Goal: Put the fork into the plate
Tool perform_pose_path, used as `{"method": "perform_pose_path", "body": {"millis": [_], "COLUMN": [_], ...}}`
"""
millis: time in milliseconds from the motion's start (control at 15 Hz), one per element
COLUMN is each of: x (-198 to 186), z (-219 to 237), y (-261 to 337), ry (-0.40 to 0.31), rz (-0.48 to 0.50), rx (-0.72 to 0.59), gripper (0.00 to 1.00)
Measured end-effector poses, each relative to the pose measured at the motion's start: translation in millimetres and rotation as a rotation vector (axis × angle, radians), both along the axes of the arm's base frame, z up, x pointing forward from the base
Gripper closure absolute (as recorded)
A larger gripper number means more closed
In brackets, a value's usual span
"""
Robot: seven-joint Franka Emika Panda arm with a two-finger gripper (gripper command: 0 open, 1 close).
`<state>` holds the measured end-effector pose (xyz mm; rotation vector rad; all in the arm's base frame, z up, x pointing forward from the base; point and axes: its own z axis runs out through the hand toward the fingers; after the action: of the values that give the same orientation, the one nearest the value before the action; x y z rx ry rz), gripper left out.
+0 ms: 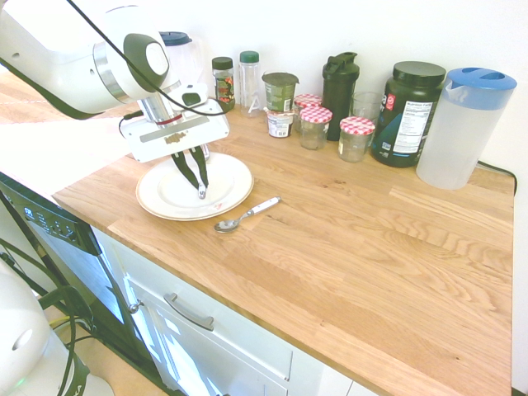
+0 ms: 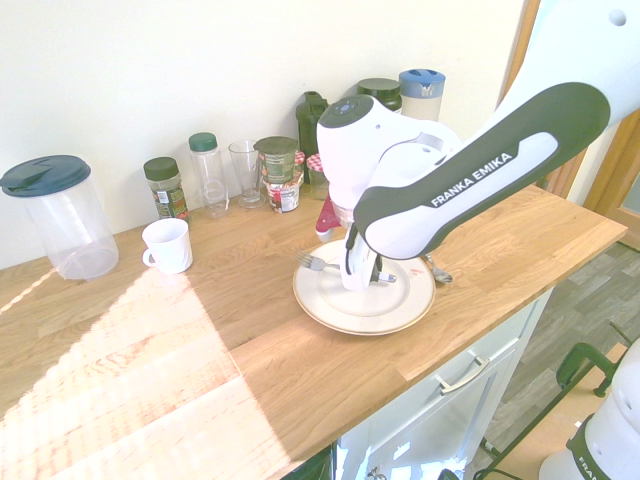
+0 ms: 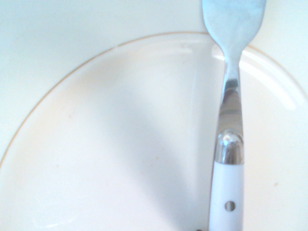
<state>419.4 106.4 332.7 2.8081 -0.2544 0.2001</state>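
The plate (image 1: 169,198) is round, white and shallow, with a thin gold line around its edge. It sits flat on the wooden counter, close to the front edge. It is much wider than the fork is long.

The fork (image 2: 320,264) has shiny silver prongs and a white handle with a small metal dot in it. It is low down over the plate, lying nearly level. Its prongs stick out past the plate's rim on the wall side. Its handle runs back over the middle of the plate. From close up, the silver neck meets the white handle above the plate's inside.
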Motion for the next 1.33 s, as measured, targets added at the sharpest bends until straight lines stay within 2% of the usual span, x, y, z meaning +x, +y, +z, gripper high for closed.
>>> {"method": "perform_pose_path", "body": {"millis": [67,1000,1333], "x": [0,-4,-16], "z": [-1,0,14], "y": [2,4,-5], "ry": [-0.001,-0.030,-0.064], "rz": [0.004,0.030,0.041], "rx": [-0.008,-0.013,0.001], "gripper": [0.00,0.00,0.00]}}
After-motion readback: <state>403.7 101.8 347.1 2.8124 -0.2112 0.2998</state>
